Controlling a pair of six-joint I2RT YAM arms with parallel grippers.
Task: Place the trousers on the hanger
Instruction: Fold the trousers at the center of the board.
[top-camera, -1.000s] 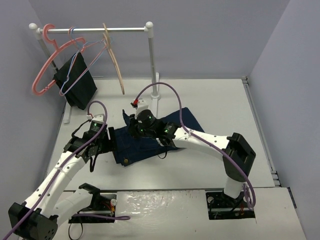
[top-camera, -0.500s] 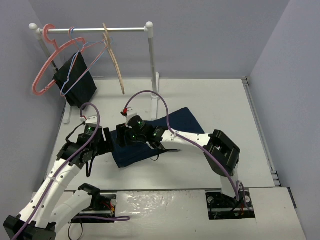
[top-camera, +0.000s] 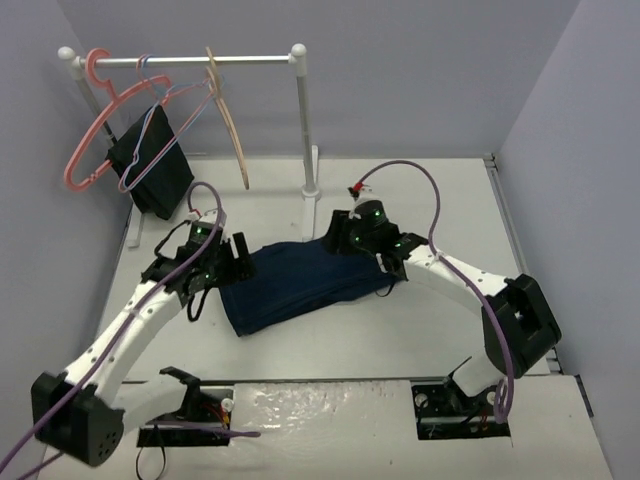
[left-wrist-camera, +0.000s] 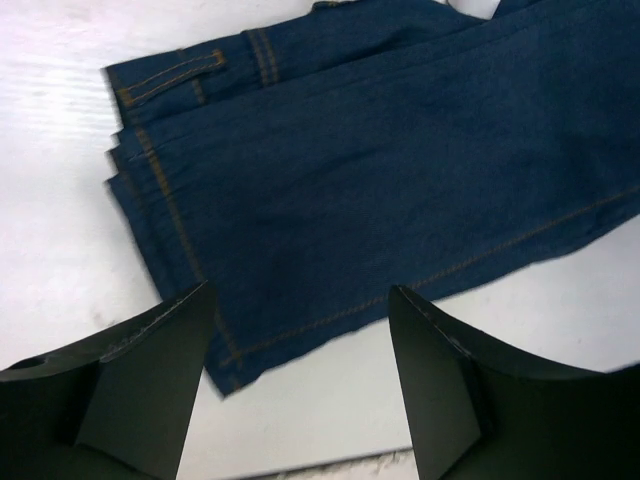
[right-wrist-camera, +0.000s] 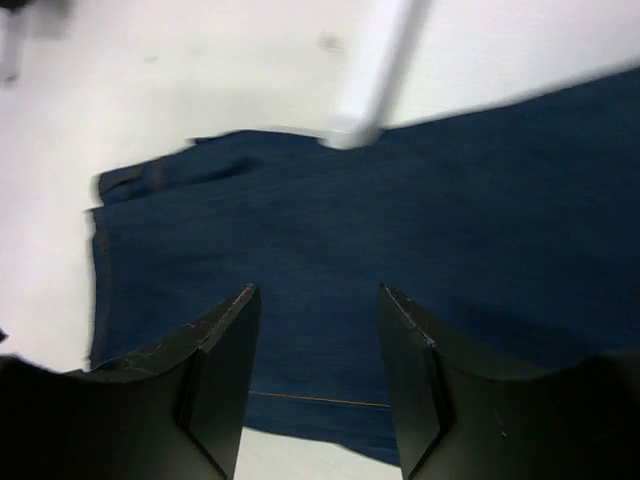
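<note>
White table (top-camera: 430, 330), pale lilac walls (top-camera: 420, 80), folded navy jeans (top-camera: 300, 282) with orange stitching flat at centre, wooden hanger (top-camera: 233, 130) on rail (top-camera: 255, 59) at 11 o'clock, left gripper (left-wrist-camera: 300, 295) and right gripper (right-wrist-camera: 317, 290) spread wide, empty

trousers (top-camera: 300, 285) on table (top-camera: 430, 200), hanger (top-camera: 232, 125) on rail (top-camera: 260, 60) behind

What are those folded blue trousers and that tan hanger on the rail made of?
The trousers look like dark denim: matte woven cloth with orange-brown seam stitching. The hanger seems light tan wood; its grain is too small to see.
</note>
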